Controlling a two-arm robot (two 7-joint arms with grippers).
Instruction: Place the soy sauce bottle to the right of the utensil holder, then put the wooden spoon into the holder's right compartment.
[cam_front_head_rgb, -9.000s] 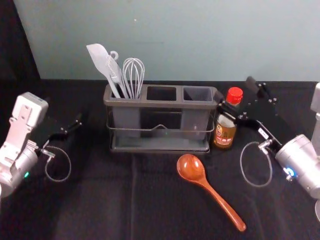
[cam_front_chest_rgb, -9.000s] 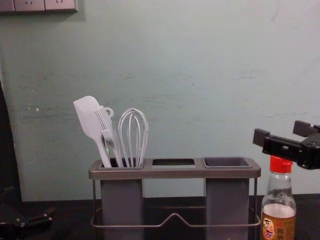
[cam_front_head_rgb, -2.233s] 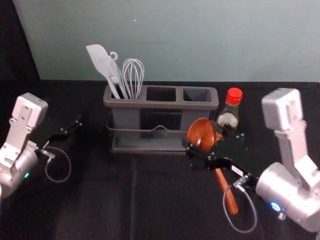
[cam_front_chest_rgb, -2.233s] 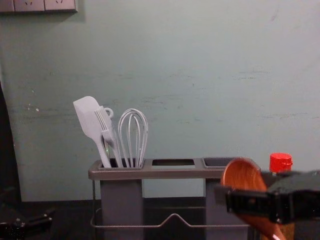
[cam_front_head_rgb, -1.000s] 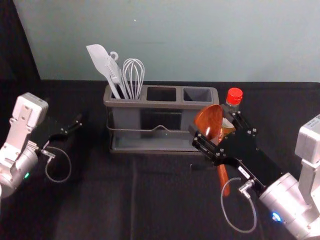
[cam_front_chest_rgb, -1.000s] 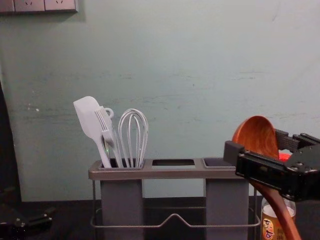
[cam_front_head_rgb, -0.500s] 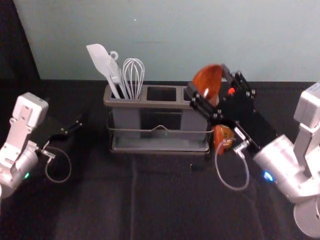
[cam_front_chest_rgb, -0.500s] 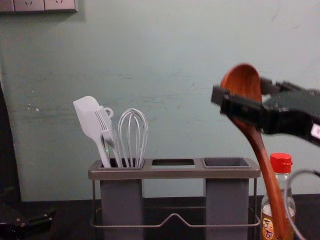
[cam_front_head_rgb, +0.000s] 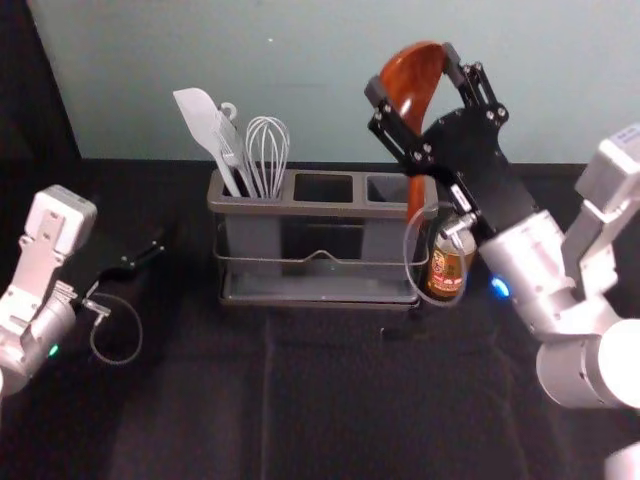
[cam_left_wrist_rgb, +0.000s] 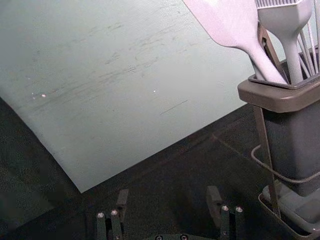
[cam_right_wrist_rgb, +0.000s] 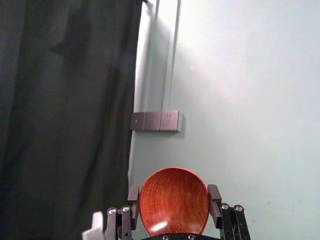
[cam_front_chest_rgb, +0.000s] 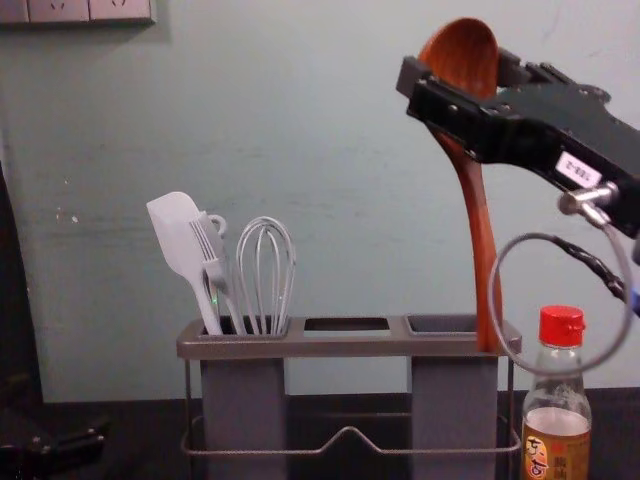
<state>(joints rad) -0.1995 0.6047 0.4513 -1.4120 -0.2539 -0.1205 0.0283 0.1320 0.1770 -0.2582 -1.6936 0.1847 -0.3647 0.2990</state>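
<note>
Idle at centre left of the head view with the left gripper, fingers spread. Gripping the wooden spoon by its bowl with the right gripper, at upper right in the chest view. Pointing bowl up and handle down, long axis nearly upright, slanting slightly toward lower right. Overlapping, at the handle's end, the right-compartment rim of the utensil holder, lower centre, flanked at lower right by the upright soy sauce bottle; cannot tell whether touching the rim.
</note>
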